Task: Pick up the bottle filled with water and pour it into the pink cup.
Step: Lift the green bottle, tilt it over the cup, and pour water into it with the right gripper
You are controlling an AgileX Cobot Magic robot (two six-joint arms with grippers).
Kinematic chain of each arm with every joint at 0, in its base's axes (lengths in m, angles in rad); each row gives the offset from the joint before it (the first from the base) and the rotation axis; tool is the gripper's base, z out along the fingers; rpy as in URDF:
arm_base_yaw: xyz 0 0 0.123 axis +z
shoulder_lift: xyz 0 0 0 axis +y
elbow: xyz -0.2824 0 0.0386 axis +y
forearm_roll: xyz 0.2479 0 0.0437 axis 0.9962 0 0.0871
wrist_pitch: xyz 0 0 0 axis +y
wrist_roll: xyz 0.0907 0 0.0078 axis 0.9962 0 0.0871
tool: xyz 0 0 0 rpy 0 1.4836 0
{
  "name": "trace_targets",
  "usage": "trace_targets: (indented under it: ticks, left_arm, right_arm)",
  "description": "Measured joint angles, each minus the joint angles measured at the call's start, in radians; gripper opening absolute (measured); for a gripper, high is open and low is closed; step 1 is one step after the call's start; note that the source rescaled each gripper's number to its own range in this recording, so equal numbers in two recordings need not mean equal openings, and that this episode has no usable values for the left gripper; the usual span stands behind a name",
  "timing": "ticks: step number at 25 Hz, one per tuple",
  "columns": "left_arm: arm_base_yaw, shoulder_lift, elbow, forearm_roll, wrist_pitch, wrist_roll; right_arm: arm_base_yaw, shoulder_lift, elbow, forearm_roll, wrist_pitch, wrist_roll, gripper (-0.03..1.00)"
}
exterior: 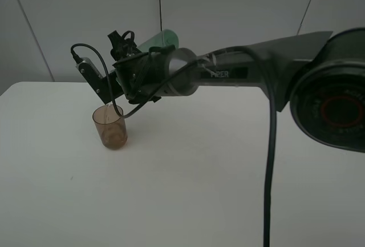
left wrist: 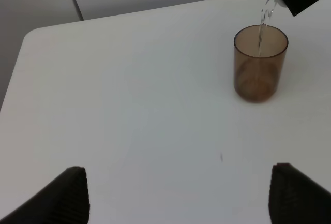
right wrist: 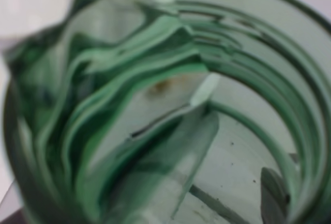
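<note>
Left gripper [left wrist: 181, 198] hangs over the flat white table [left wrist: 119, 94] with its two dark fingers [left wrist: 70, 195] spread wide apart and nothing between them. Well ahead of those fingers the pink cup [left wrist: 260, 63] stands upright on the table. It is a small translucent brownish-pink plastic tumbler, slightly tapered and without a handle. A thin stream of clear water [left wrist: 262, 19] drops into its open top from above. How full it is I cannot tell.

From the high camera, the cup sits just below the front of the right gripper [exterior: 130, 53], which reaches across into the left half of the scene. This gripper is clamped on the bottle [exterior: 161, 40], a translucent green plastic bottle with ribbed walls, and holds it clear of the table. The bottle is tilted steeply, with its base up and away from the cup and its neck down toward it. The gripper's black housing hides the neck and most of the fingers in the high view. The left wrist view shows a sliver of green mouth right above the cup, where the stream begins. The right wrist camera sees only the bottle's green wall, too close and blurred for more.

Behind the right gripper, the grey arm [exterior: 256, 67] runs back to a large dark joint [exterior: 336, 104]. A thick black cable [exterior: 270, 173] hangs down from the arm.
</note>
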Motion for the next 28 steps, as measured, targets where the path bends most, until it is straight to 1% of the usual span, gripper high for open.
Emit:
trace_targets:
  ticks: [23, 28]
  left_arm:
    - [0.0, 0.0, 0.0, 0.0, 0.0, 0.0]
    - [0.0, 0.0, 0.0, 0.0, 0.0, 0.0]
  right_arm:
    - [-0.011, 0.0, 0.0, -0.096, 0.0, 0.0, 0.0]
    - [-0.011, 0.0, 0.0, -0.099, 0.0, 0.0, 0.0]
